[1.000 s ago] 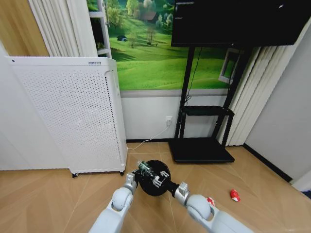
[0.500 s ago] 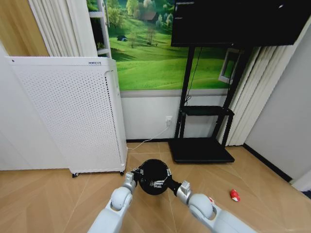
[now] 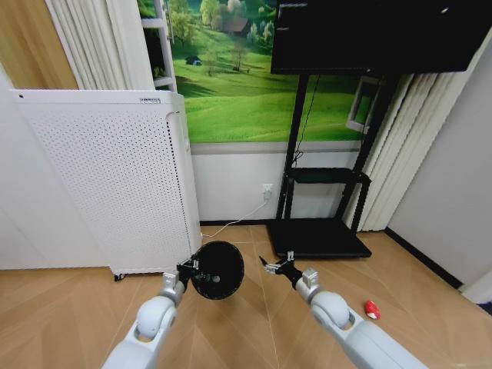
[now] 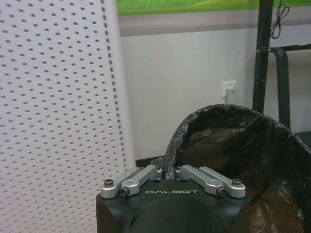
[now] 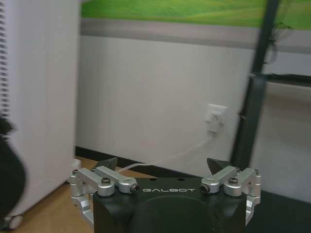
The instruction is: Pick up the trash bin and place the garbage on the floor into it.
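We now carry the trash bin (image 3: 217,270) in our left gripper (image 3: 189,268) alone, pinching its lined rim, where a moment ago both grippers met over it. It hangs above the floor (image 3: 246,323), just in front of the white appliance (image 3: 115,177) and tilted so its mouth faces us. Our right gripper (image 3: 275,267) has drawn away from the bin, toward the black TV stand (image 3: 319,234), fingers spread and empty. The bottle we held over the bin a second ago now shows inside it, so we judge it dropped in. We count one bin, one red piece (image 3: 371,309) on the floor far from the appliance.
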